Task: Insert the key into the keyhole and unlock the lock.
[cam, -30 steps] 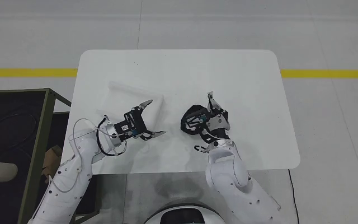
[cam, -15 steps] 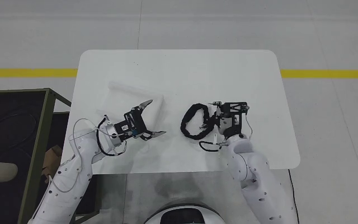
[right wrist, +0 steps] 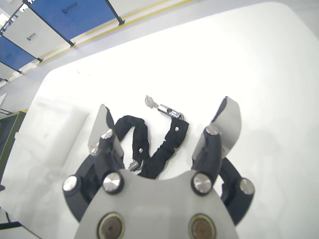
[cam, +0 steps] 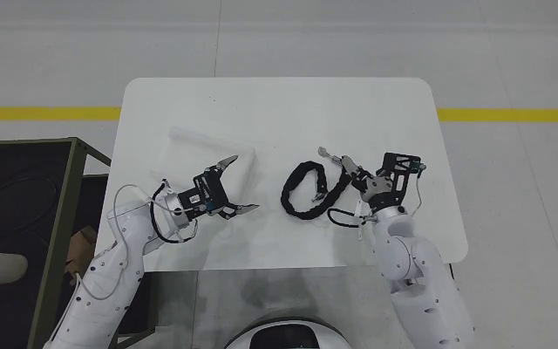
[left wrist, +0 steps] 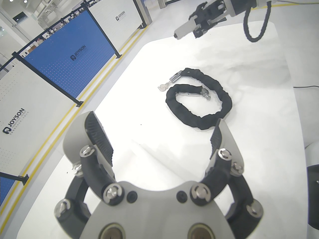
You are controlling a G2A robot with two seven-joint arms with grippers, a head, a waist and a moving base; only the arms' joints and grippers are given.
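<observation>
Black fabric-sleeved chain lock (cam: 301,188) lay mid-surface on the white table (cam: 392,105), small silver key (right wrist: 149,100) seated in its steel cylinder (right wrist: 169,111). Right gripper (right wrist: 165,104) spread, just beside it on the right-edge side. Left gripper (cam: 244,183) spread, nearer the left edge. Risk: nothing pinned the chain, so a nudge could skew or dislodge the key.

left claw (left wrist: 154,119) spread, empty | right claw (right wrist: 165,104) spread, empty
</observation>
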